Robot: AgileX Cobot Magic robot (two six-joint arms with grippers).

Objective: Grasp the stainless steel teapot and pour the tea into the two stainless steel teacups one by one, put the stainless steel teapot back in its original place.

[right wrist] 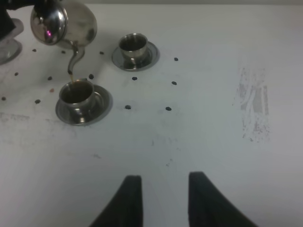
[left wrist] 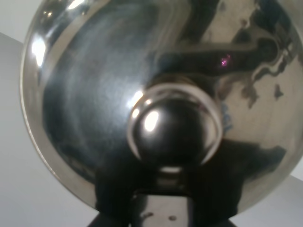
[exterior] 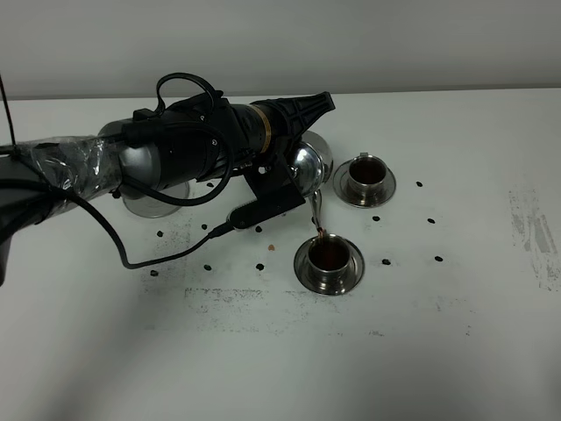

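Exterior high view: the left tool [exterior: 294,171] holds the stainless steel teapot [exterior: 313,164] tipped over the nearer teacup [exterior: 330,254], its thin spout [exterior: 317,215] pointing down to the cup's rim and a brown stream of tea falling in. That cup holds dark tea and stands on its saucer [exterior: 351,276]. The farther teacup [exterior: 365,173], on its own saucer [exterior: 386,189], also holds dark liquid. A bare steel saucer [exterior: 153,203] lies on the white worktop [exterior: 438,333] under the left arm, well apart from the teapot.

The left wrist view is filled by the teapot's domed lid and round knob [left wrist: 175,130]; the tool's fingers are not clear there, so how they clamp the teapot cannot be told.

The right wrist view shows the right tool [right wrist: 161,201] spread apart and holding nothing, low over the worktop, with both cups and the tilted teapot beyond.
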